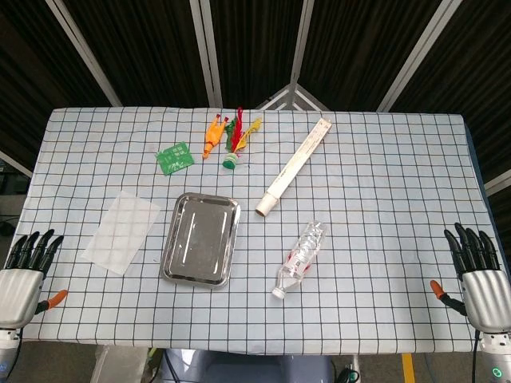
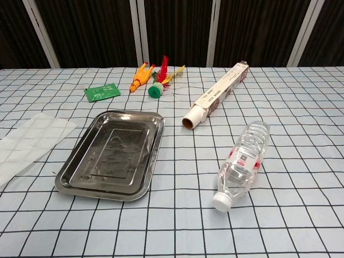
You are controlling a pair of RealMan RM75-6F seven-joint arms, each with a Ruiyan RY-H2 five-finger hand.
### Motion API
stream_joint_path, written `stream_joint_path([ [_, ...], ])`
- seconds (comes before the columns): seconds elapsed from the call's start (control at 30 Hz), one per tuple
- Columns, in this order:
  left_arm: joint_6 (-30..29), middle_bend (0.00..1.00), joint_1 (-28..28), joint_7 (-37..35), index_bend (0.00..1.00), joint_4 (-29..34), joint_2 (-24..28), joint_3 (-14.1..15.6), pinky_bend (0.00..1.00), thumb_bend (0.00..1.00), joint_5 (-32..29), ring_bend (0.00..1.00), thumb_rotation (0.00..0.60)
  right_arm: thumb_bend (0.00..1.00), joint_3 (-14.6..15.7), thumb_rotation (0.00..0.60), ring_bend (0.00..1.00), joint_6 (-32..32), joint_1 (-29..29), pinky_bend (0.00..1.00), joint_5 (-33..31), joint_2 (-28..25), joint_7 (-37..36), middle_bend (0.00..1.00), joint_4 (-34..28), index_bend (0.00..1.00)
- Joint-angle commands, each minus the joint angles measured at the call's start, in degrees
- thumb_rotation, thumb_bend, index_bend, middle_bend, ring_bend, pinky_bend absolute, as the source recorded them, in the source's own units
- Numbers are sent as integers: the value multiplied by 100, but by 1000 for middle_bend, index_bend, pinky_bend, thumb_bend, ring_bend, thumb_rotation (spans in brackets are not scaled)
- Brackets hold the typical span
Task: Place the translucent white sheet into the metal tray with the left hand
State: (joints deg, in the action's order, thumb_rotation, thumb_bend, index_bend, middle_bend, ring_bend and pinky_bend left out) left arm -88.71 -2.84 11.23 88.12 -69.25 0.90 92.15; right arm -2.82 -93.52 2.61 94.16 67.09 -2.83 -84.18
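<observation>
The translucent white sheet [image 1: 122, 231] [image 2: 29, 142] lies flat on the checked cloth, just left of the metal tray [image 1: 201, 238] [image 2: 110, 156]. Nothing lies in the tray. My left hand [image 1: 24, 271] rests at the table's front left corner, fingers spread and holding nothing, a little left of and nearer than the sheet. My right hand [image 1: 479, 275] sits at the front right corner, fingers also spread and holding nothing. Neither hand appears in the chest view.
A clear plastic bottle [image 1: 302, 258] [image 2: 242, 163] lies right of the tray. A long cardboard roll box [image 1: 297, 165] [image 2: 215, 95] runs diagonally behind it. At the back lie a green packet, an orange toy [image 1: 212, 136] and a feathered shuttlecock [image 1: 237, 142].
</observation>
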Motion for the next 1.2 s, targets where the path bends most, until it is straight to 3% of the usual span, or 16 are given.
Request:
stream_joint_path([
  [0.03, 14, 0, -3, -1, 0, 18, 7, -10, 0, 0, -26, 0, 600, 291, 7, 600, 0, 31, 3, 0, -22, -3, 8, 0, -20, 0],
  [0.6, 456, 0, -112, 238, 0, 114, -11, 46, 0, 6, -231, 0, 600, 291, 55, 600, 0, 196, 8, 0, -109, -83, 20, 0, -198, 0],
  [0.97, 1368, 0, -531, 1269, 0, -228, -572, 28, 0, 157, -535, 0, 600, 290, 75, 600, 0, 152, 4, 0, -42, -93, -103, 0, -199, 0],
  [1.2, 1592, 0, -735, 1609, 0, -598, -1056, -35, 0, 250, -579, 0, 600, 291, 78, 600, 0, 140, 1, 0, -34, -98, -179, 0, -185, 0],
])
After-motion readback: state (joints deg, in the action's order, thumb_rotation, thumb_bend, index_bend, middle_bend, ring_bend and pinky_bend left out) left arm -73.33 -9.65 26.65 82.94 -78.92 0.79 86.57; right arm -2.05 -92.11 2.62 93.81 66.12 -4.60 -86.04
